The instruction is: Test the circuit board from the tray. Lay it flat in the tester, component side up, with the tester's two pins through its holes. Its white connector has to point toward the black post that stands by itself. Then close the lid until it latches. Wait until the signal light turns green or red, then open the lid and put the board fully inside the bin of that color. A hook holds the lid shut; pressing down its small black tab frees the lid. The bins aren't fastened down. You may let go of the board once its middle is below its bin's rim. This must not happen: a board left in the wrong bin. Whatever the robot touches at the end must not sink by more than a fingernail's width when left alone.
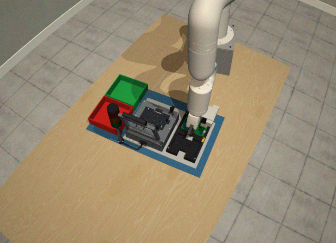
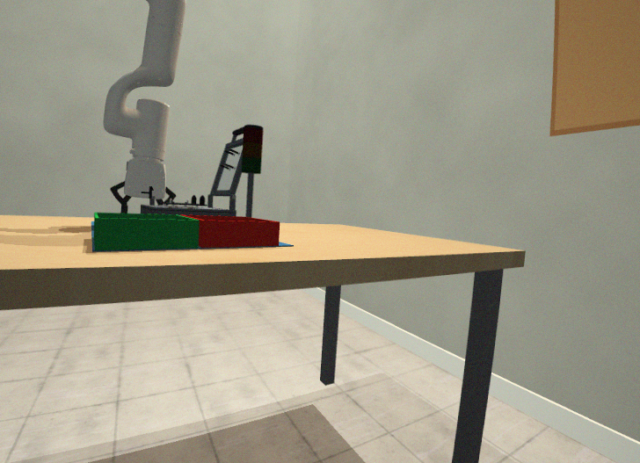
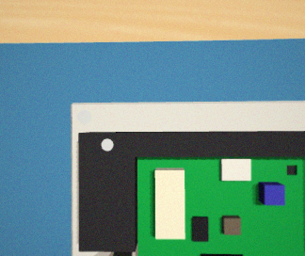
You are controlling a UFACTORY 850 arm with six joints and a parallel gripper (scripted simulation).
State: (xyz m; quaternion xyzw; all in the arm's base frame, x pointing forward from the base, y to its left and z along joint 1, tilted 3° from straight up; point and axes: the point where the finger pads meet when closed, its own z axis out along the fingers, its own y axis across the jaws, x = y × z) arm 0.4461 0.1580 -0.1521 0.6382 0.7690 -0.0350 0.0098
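Observation:
The green circuit board (image 3: 222,207) lies flat, component side up, in the black tray (image 1: 187,145); its long white connector (image 3: 169,203) shows in the wrist view. My gripper (image 1: 191,130) is low over the board, its fingers open and straddling it; it also shows in the exterior view (image 2: 146,201). The fingertips are outside the wrist view, so I cannot tell whether they touch the board. The tester (image 1: 152,123) stands left of the tray with its lid (image 1: 138,126) raised. A single black post (image 1: 171,109) stands at the tester's far side. The signal light (image 1: 113,115) is dark.
The green bin (image 1: 126,90) and the red bin (image 1: 107,115) sit side by side left of the tester, on the blue mat (image 1: 206,159). The raised lid and the signal light pole stand tall near the tester's front left.

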